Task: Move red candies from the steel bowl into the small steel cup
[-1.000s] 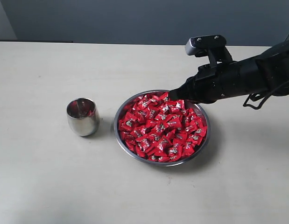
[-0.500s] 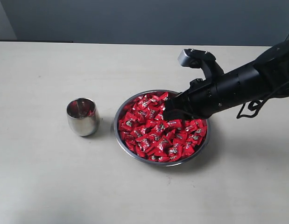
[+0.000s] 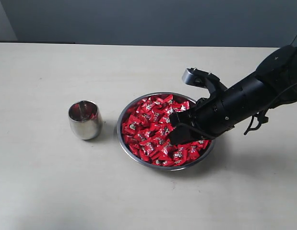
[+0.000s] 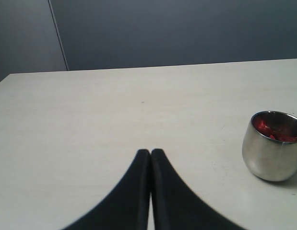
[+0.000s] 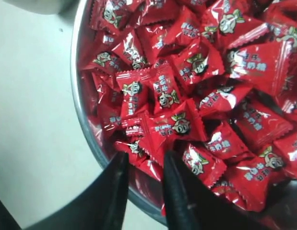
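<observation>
Black fingers [image 5: 179,201] of the right gripper [image 5: 144,162] stand narrowly parted, tips down among the red candies [image 5: 186,96] near the steel bowl [image 5: 82,110] rim. Settle them astride one wrapper, close firmly, then lift straight. The bowl sits mid-table [image 3: 42,182]; the small steel cup [image 3: 84,120] stands near it, toward the left edge. The left gripper [image 4: 150,191] is closed and empty. Unclear: whether a candy lies between the tips, and whether the red inside the cup is sweets or reflection.

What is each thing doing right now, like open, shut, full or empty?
steel bowl: upright on the table, nearly full.
red candies: wrapped, heaped in the steel bowl.
small steel cup: upright, red shows inside; candies or reflection, cannot tell.
right gripper: open, tips down in the steel bowl.
left gripper: shut, holding nothing.
</observation>
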### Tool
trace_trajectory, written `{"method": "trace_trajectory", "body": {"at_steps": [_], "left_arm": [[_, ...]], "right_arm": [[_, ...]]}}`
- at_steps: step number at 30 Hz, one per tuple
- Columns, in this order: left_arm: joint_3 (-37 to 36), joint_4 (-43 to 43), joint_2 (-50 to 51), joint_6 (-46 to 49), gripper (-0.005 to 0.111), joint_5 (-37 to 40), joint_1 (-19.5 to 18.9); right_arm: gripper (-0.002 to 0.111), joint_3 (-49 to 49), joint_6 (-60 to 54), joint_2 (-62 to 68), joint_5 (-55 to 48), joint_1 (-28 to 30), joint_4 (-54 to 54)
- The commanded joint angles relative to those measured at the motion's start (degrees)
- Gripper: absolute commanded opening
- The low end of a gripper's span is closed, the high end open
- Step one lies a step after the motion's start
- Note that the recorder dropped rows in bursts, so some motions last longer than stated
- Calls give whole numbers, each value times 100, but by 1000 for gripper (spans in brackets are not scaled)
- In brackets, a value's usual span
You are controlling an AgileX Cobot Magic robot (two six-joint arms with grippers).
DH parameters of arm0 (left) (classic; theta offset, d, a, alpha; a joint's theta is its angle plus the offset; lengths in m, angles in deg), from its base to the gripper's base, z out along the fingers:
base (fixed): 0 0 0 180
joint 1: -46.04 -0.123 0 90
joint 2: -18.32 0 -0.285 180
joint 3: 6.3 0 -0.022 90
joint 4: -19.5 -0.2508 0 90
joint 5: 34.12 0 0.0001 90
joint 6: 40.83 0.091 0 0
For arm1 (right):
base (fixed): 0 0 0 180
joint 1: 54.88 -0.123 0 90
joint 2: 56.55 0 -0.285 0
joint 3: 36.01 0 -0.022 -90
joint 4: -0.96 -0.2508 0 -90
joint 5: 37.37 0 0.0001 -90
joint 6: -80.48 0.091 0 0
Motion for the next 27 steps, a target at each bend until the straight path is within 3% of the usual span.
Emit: {"method": "trace_trajectory", "body": {"at_steps": [1,7,15,21,27], "left_arm": [[-22,16,-26,-11,0,-11,-3],[-22,16,-26,-11,0,-11,-3],[-22,16,-26,-11,0,-11,-3],[-22,16,-26,-11,0,-11,-3],[-22,16,-26,-11,0,-11,-3]], "right_arm": [[26,13,37,5,-56,15,-31],[26,-120,37,134,1,15,-343],[26,-372,473,582,-100,15,53],[25,-386,451,582,-56,-438,439],[6,-590,788,582,459,-934,1184]]}}
